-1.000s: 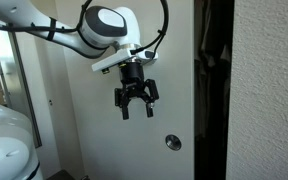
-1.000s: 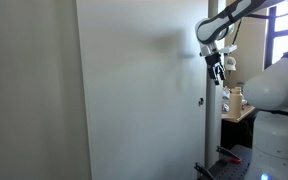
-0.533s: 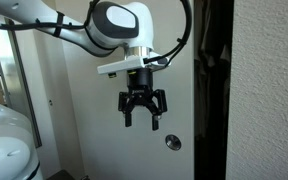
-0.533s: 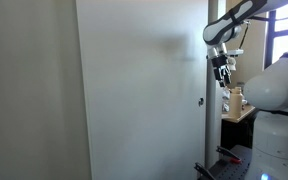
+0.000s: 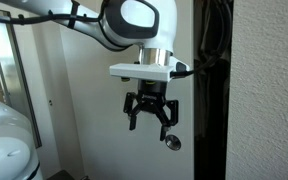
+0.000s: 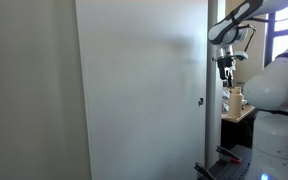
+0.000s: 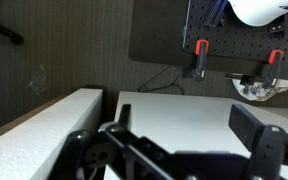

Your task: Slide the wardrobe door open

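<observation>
The wardrobe door (image 5: 104,90) is a tall off-white smooth panel. Its round silver pull (image 5: 172,142) sits near its right edge, beside a dark open gap (image 5: 212,100). My gripper (image 5: 151,121) hangs in front of the door, open and empty, with its fingertips just above and left of the pull. In an exterior view the gripper (image 6: 227,73) is small and sits just past the right edge of a large off-white panel (image 6: 134,90). In the wrist view the open fingers (image 7: 184,128) frame a white surface, with nothing between them.
A rough beige wall (image 5: 269,90) stands right of the gap. A narrower white panel with a tiny latch (image 5: 51,101) is left of the door. The robot's white base (image 5: 4,145) is at lower left. A dark pegboard (image 7: 219,40) shows in the wrist view.
The gripper has moved right and slightly down across the door, from left of the pull to just above it. It has stayed open. The door has not moved.
</observation>
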`<state>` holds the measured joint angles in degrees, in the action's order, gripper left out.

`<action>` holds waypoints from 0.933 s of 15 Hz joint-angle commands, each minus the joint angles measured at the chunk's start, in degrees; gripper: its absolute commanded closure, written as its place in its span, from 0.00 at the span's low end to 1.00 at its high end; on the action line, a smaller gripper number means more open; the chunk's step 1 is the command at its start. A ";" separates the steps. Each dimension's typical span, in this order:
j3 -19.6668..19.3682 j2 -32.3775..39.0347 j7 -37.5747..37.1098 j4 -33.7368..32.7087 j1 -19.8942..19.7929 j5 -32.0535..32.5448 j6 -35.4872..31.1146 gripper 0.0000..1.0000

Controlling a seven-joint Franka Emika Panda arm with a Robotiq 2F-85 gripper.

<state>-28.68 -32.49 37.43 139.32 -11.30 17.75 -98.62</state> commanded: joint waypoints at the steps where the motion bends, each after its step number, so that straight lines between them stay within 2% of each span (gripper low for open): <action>1: -2.89 5.35 7.86 -3.64 0.16 -5.03 0.43 0.00; 6: -5.97 9.60 18.82 -5.48 -0.26 -11.58 -0.40 0.00; 14: -11.14 16.27 32.17 -8.11 -1.06 -24.32 -2.77 0.00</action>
<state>-38.34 -20.38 64.49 133.64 -11.69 -1.95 -100.64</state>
